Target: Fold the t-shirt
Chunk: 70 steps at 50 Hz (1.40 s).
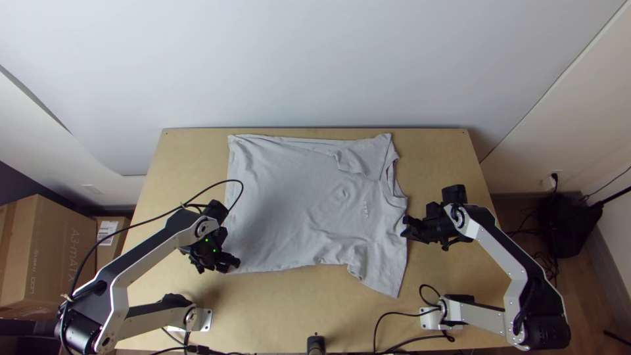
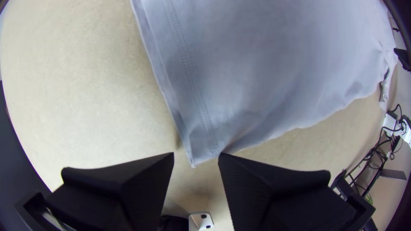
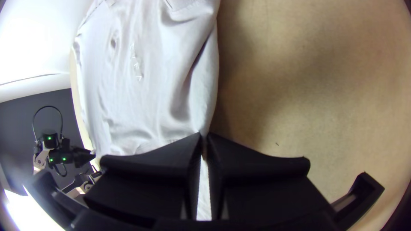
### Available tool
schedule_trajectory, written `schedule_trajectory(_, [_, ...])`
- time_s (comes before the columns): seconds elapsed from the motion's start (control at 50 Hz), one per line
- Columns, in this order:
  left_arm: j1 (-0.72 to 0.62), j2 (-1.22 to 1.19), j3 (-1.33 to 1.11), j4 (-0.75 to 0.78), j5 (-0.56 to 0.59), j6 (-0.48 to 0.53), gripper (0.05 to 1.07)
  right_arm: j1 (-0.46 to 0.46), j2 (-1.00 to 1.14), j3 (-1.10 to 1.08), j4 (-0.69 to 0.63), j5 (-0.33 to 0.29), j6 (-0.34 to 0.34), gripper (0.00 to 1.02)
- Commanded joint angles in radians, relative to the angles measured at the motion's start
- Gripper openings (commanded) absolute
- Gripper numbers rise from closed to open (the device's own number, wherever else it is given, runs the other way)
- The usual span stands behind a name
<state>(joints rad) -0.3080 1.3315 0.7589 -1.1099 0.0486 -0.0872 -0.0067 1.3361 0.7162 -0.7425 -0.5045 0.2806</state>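
The right gripper (image 1: 405,233) has its jaws closed on the t-shirt (image 1: 296,197), pinching a bit of its edge on the collar side; in the right wrist view the cloth runs right up to the meeting fingertips, with more pale cloth showing in the slit between the fingers. The collar (image 1: 396,181) lies beyond these jaws, toward the table's far edge, and the near sleeve (image 1: 384,273) spreads on the other side of them, toward the arms' bases. The left gripper (image 1: 228,263) holds nothing: its jaws stand well apart at the opposite end of the t-shirt, with the near hem corner (image 2: 198,154) showing between the two tips in the left wrist view. Whether either tip touches the cloth there, I cannot tell. From that corner the stitched hem (image 2: 188,64) runs away from the left jaws toward the table's far side. Between the two pairs of jaws the body of the t-shirt lies spread with shallow wrinkles, and the far sleeve (image 1: 365,158) is turned in over it, beyond the right jaws. Bare table (image 1: 296,302) lies on the bases' side of both pairs.
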Motion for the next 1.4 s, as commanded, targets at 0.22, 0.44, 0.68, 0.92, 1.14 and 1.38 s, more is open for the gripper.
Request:
schedule_trajectory(0.22, [-0.026, 0.04, -0.021, 0.055, 0.036, -0.002, 0.08, 0.002, -0.032, 0.045, -0.032, 0.011, 0.015, 0.02])
schedule_trajectory(0.44, [0.033, -0.038, 0.003, 0.038, 0.036, 0.053, 0.08, -0.045, -0.075, 0.077, -0.077, 0.014, 0.011, 0.02])
schedule_trajectory(0.68, [0.241, -0.084, 0.108, -0.01, 0.048, 0.107, 0.08, -0.122, -0.135, 0.109, -0.093, 0.012, -0.02, 0.02])
schedule_trajectory(0.92, [0.363, -0.13, 0.235, 0.05, 0.099, 0.066, 0.08, -0.076, -0.232, 0.243, -0.118, 0.009, -0.017, 0.02])
schedule_trajectory(1.14, [0.353, -0.175, 0.45, 0.168, 0.097, -0.028, 0.08, -0.047, -0.192, 0.519, -0.156, 0.014, 0.005, 0.02])
schedule_trajectory(1.38, [0.363, -0.066, 0.754, 0.226, 0.048, -0.115, 0.08, -0.032, -0.094, 0.83, -0.135, 0.089, -0.05, 0.02])
